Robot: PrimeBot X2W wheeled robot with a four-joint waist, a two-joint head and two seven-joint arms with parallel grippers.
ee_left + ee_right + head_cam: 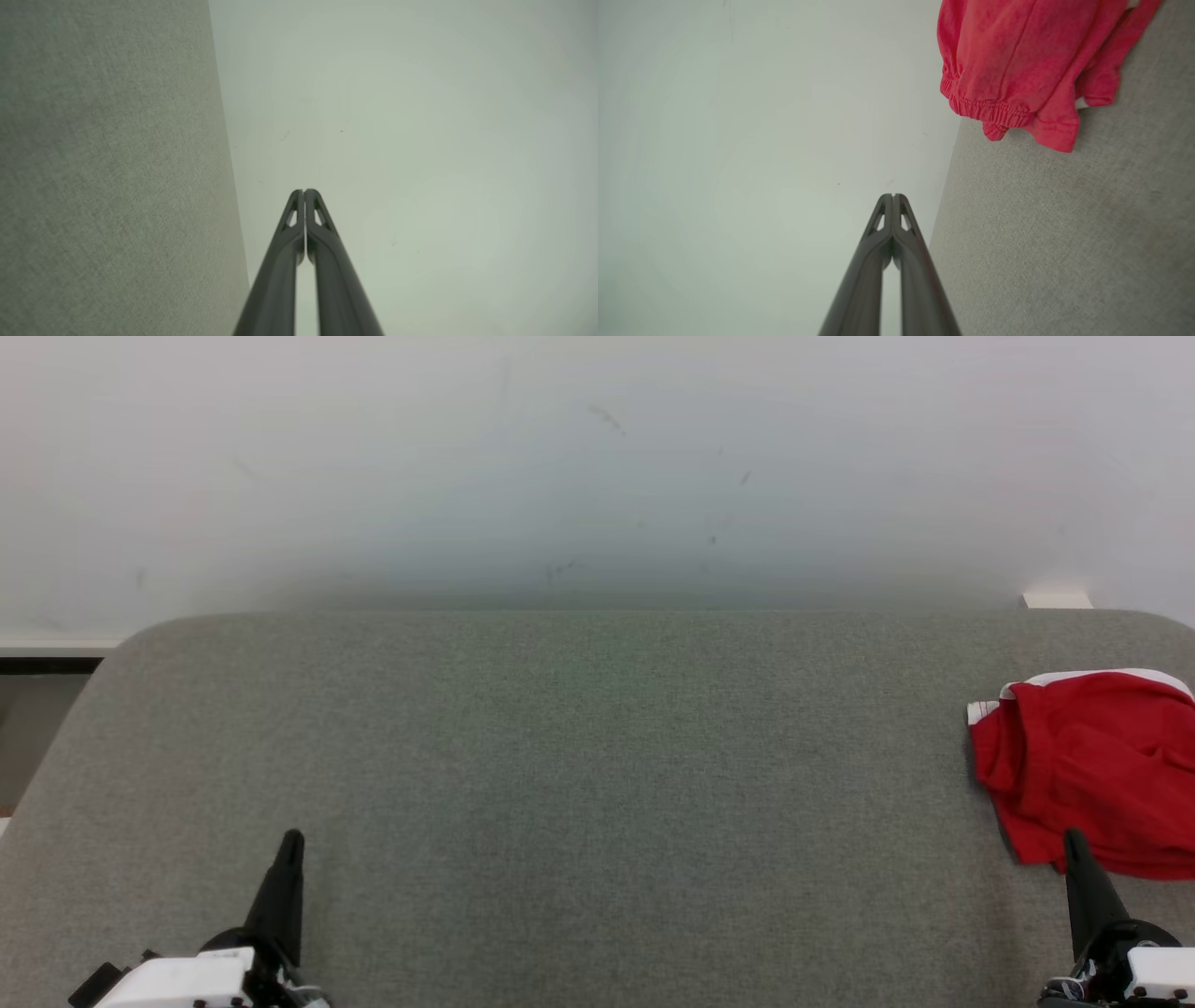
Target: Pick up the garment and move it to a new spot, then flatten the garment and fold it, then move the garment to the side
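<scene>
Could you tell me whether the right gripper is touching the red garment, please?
Apart. In the right wrist view the right gripper ends well short of the red garment, a clear gap between.

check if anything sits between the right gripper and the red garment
Nothing visible does. The right gripper, shut, sits just short of the red garment and its near edge; the right wrist view shows bare grey surface between them.
</scene>
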